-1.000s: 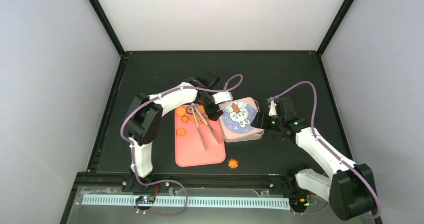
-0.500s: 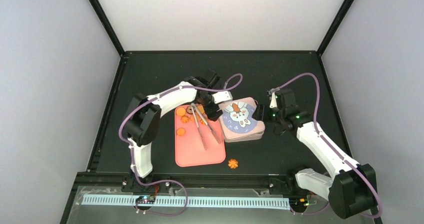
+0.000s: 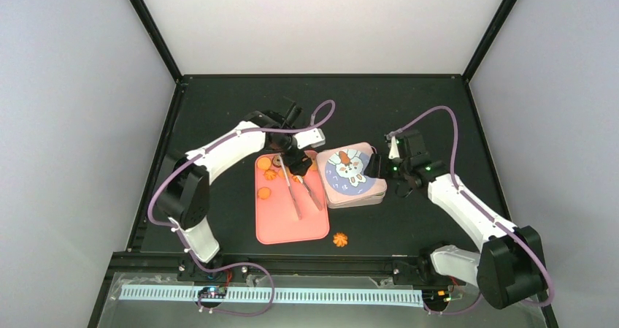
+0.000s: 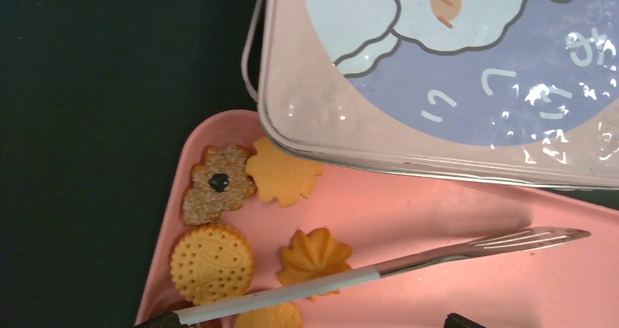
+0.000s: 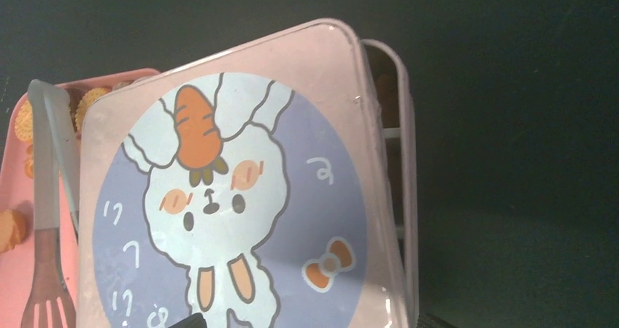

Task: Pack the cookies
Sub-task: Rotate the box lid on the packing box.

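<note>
Pink tray point(image 3: 292, 229) carries the cookies point(image 3: 263, 164) at its far-left corner; from above, the left hand point(image 3: 295, 162) hangs just right of them, nearer than the right hand point(image 3: 379, 169) beyond the tin point(image 3: 350, 176). Left wrist view: cookies lie low and left, just ahead of spread, empty jaws. Right wrist view: jaws wide, gripping nothing, facing the lid point(image 5: 233, 196) beside the tray.

- The tin lid point(image 5: 328, 123) bears small white curly marks around its rabbit drawing point(image 5: 212, 196); they resemble characters but cannot be read.
- No other readable text.
</note>
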### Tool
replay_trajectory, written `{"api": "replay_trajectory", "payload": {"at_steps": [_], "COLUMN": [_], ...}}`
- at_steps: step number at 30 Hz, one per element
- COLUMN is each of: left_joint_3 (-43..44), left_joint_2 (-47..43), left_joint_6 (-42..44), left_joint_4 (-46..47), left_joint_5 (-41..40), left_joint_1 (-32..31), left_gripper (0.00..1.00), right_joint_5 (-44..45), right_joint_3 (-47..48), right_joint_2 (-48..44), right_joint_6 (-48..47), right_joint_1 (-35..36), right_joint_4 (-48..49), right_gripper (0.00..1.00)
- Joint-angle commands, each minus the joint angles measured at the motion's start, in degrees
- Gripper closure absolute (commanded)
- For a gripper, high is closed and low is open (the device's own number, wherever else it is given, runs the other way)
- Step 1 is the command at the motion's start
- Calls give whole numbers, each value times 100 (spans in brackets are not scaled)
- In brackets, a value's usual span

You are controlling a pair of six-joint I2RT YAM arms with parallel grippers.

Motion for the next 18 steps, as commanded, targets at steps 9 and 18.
{"api": "replay_trajectory", "payload": {"at_steps": [9, 18], "left_joint_3": [100, 60], "left_joint_2": [250, 243], "left_joint_6": [-85, -37], "left_joint_4": [-59, -68], "left_joint_5": [363, 289], "left_joint_1": [-40, -40], "left_gripper": [8, 8], "right_joint_5": [-422, -340], "right_joint_3": [-159, -34], "right_joint_2": [-64, 243], "right_joint_6": [348, 660], "right_joint_1": [340, 1092], "right_joint_4": [344, 581], "right_gripper": [25, 26]}}
